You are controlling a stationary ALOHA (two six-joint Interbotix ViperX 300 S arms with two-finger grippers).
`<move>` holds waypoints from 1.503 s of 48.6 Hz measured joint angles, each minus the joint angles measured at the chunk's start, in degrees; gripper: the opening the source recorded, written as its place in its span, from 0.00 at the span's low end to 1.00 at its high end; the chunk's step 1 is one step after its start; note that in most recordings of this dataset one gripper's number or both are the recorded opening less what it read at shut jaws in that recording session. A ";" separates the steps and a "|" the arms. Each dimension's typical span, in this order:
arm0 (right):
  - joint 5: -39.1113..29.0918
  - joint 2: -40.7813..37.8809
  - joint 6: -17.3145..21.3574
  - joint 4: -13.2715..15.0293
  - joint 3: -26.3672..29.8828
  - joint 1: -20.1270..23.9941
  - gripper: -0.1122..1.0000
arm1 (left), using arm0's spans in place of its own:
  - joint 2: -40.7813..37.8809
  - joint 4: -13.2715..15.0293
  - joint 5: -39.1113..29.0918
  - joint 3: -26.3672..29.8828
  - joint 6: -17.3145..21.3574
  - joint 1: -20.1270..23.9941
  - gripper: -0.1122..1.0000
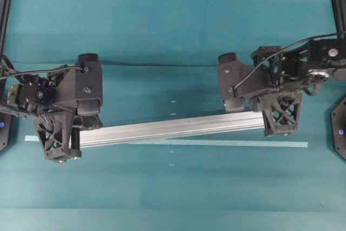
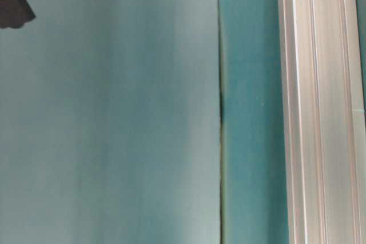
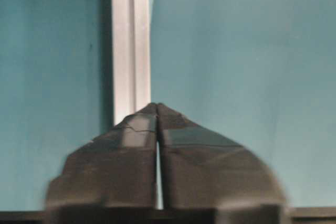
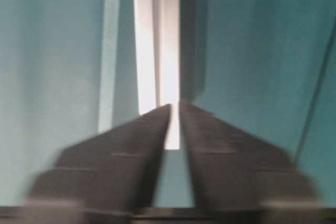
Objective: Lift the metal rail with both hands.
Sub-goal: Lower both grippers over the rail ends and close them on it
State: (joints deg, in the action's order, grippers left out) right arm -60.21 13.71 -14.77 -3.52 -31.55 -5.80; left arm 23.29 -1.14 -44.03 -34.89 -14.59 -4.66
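Both arms are matte black throughout. The left gripper [image 1: 69, 133] has wedge-shaped fingers [image 1: 54, 140] cut through with a triangular lattice, and behind them sits a boxy housing wrapped in thin black cables. The right gripper [image 1: 269, 114] shows the same latticed fingers [image 1: 284, 113], with a cable looping behind to a wrist joint bearing a round silver fastener. Small pale screw heads dot the flat housings beside each claw.

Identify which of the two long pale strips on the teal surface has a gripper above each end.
The metal rail: a thick grooved silver bar, tilted, with the left gripper and right gripper above its ends. The thin tape strip lies flat.
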 measured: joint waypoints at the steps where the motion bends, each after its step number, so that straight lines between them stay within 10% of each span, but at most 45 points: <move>1: 0.09 -0.18 0.09 0.00 0.09 0.00 0.54 | 0.00 0.00 0.00 -0.09 -0.44 0.00 0.27; 9: 0.70 -2.02 -0.53 0.00 0.09 0.09 0.94 | -1.58 0.00 0.97 -2.55 -3.52 -0.09 0.71; 16: 2.29 -3.60 -0.62 0.00 0.18 0.35 0.99 | -3.52 0.00 5.19 -4.13 -5.89 -0.88 0.97; 73: 21.27 -12.66 -1.14 0.09 -8.00 1.76 0.99 | -16.26 -0.09 18.46 -9.49 -5.98 0.97 0.99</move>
State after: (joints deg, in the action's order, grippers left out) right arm -38.94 1.05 -15.91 -3.43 -39.55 -4.04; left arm 7.03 -1.23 -25.58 -44.38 -20.57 -3.69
